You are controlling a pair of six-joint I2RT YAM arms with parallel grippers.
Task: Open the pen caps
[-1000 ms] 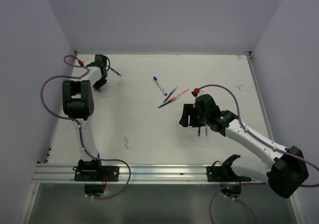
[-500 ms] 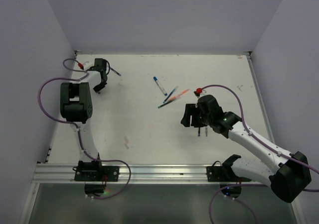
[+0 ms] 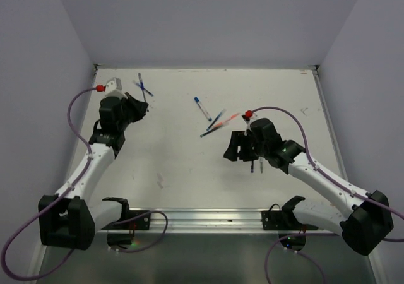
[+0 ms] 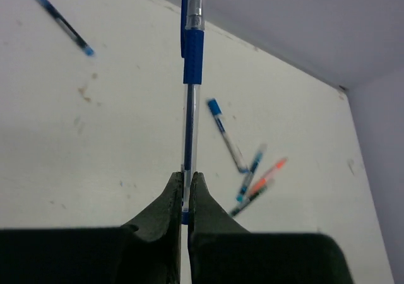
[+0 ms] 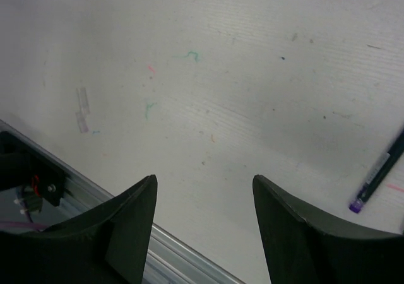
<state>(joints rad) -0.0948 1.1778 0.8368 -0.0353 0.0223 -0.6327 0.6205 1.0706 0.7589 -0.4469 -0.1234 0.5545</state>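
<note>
White worktop (image 3: 177,151) is enclosed by lilac walls. One blue pen (image 4: 189,126) is pinched upright by the left end effector (image 4: 186,178), with its cap (image 4: 193,6) fitted at the far end. Beyond it, five pens are seen lying on the surface: one blurred pen (image 4: 57,19), one blue-capped pen (image 4: 227,139) and a cluster of three pens (image 4: 270,172). The right end effector (image 5: 203,180) is held spread above the worktop, with one purple-tipped pen (image 5: 379,177) lying just beside it.

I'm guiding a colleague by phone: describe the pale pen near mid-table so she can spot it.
Near the middle of the white table, three pens lie bunched, including an orange-red pen. Just left of them lies a single pen, angled across their direction; unlike them it has a white barrel, with a blue cap at its far end.
</note>
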